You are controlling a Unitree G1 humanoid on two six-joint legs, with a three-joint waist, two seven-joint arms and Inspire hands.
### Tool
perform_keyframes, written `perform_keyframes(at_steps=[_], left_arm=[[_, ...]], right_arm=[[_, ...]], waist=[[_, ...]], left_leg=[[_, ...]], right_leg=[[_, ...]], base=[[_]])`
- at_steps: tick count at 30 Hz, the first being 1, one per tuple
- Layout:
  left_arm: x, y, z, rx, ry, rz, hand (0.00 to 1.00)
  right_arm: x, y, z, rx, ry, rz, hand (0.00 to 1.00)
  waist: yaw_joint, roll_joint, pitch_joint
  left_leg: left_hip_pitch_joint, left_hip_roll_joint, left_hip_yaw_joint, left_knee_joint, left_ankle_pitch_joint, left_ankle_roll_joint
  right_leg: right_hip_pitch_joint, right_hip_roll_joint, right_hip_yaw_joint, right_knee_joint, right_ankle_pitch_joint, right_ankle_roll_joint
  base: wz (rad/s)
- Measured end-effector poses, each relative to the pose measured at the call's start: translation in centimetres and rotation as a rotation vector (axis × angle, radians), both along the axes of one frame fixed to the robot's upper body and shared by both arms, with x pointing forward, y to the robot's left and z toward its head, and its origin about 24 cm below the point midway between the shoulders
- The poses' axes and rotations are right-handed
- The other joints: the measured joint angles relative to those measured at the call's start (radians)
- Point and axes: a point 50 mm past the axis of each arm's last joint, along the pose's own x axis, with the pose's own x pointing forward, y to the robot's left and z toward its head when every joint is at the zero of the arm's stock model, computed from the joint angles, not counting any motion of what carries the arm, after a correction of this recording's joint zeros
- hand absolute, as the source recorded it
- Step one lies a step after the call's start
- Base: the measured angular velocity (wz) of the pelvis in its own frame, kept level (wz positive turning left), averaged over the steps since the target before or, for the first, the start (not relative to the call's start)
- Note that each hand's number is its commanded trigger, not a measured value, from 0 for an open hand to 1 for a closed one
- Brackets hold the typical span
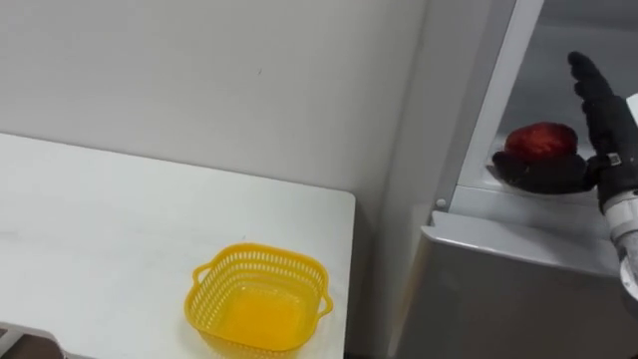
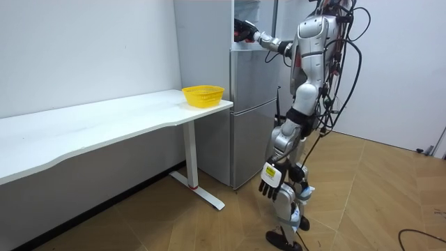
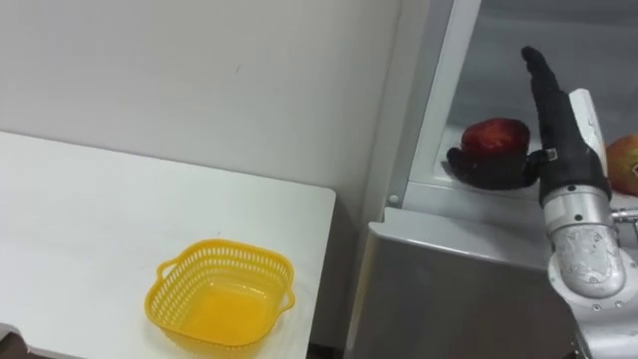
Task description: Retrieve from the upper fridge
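Well, in the left eye view my right hand point(image 1: 602, 120) is inside the open upper compartment of the fridge point(image 1: 518, 279). Its fingers point(image 1: 596, 95) are straight and point up, released rather than clenched. The red apple point(image 1: 540, 140) sits in that compartment just left of those fingers, on the palm side. My thumb point(image 1: 538, 176) stretches leftward under its front, though I cannot tell whether it touches. The apple is roundish and a little wider than tall, so its longer line runs left to right. I cannot tell where its stalk end points. One yellow basket point(image 1: 261, 251) stands on the one white table point(image 1: 120, 219), near the corner closest to the fridge.

In the right eye view the apple again lies left of my upright fingers and above the thumb. A second reddish fruit point(image 3: 624, 165) shows at the right edge, on the far side of my hand, which makes two fruits.

In the room view I stand upright before the fridge with my right arm raised into its top compartment. My left hand point(image 2: 269, 185) hangs by my thigh with its fingers relaxed and nothing in it. The basket sits at the table end beside the fridge.
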Motion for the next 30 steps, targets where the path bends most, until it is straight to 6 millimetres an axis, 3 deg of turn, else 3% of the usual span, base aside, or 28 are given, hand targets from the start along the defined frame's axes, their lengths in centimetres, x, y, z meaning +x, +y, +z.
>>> perform_keyframes(at_steps=[15, 19, 21, 22, 23, 26, 30], left_arm=[[-0.3, 0.3, 0.1, 0.013, 0.016, 0.001, 0.0], [-0.4, 0.4, 0.1, 0.021, 0.037, 0.011, 0.0], [-0.5, 0.3, 0.1, 0.022, 0.042, 0.011, 0.0], [-0.5, 0.4, 0.1, 0.024, 0.048, 0.012, 0.0], [-0.5, 0.3, 0.0, 0.024, 0.051, 0.013, 0.0], [-0.8, 0.2, 0.0, 0.02, 0.064, 0.019, 0.0], [-1.3, 0.1, -0.2, 0.018, 0.088, 0.027, 0.0]], right_arm=[[0.9, -0.4, 0.2, 0.062, 0.067, 0.091, 0.0], [1.1, -1.0, -0.8, 0.087, 0.12, 0.09, 0.0], [1.1, -1.2, -1.1, 0.098, 0.136, 0.091, 0.29], [1.1, -1.2, -1.1, 0.1, 0.141, 0.095, 0.77], [1.1, -1.3, -1.2, 0.102, 0.146, 0.091, 0.98], [1.2, -1.5, -1.5, 0.104, 0.16, 0.09, 1.0], [1.6, -1.5, -1.4, 0.105, 0.183, 0.103, 1.0]], waist=[[-0.001, -0.008, 0.0002], [-0.002, -0.003, 0.0029], [-0.003, -0.002, 0.0026], [-0.002, -0.001, 0.0021], [-0.001, -0.001, 0.0008], [0.0, 0.005, -0.0043], [0.0, 0.014, -0.0027]], left_leg=[[-0.008, -0.002, -0.001, 0.003, 0.0, 0.0], [-0.007, -0.002, -0.005, 0.006, 0.0, 0.0], [-0.007, -0.001, -0.005, 0.006, 0.0, 0.0], [-0.007, -0.001, -0.006, 0.006, 0.0, 0.0], [-0.007, 0.0, -0.007, 0.006, 0.0, 0.0], [-0.004, -0.001, -0.007, 0.007, 0.0, 0.0], [0.007, -0.001, -0.007, 0.0, 0.0, 0.0]], right_leg=[[0.0, 0.001, -0.002, 0.001, 0.0, 0.0], [0.006, 0.0, -0.001, -0.001, 0.0, 0.0], [0.006, 0.0, -0.001, -0.001, 0.0, 0.0], [0.006, 0.0, -0.001, -0.001, 0.0, 0.0], [0.006, 0.0, -0.001, -0.001, 0.0, 0.0], [0.01, 0.0, -0.003, -0.001, 0.0, 0.0], [0.02, 0.001, -0.001, -0.001, 0.0, 0.0]], base=[[0.0], [0.02], [0.0], [0.0], [0.0], [0.0], [0.0]])
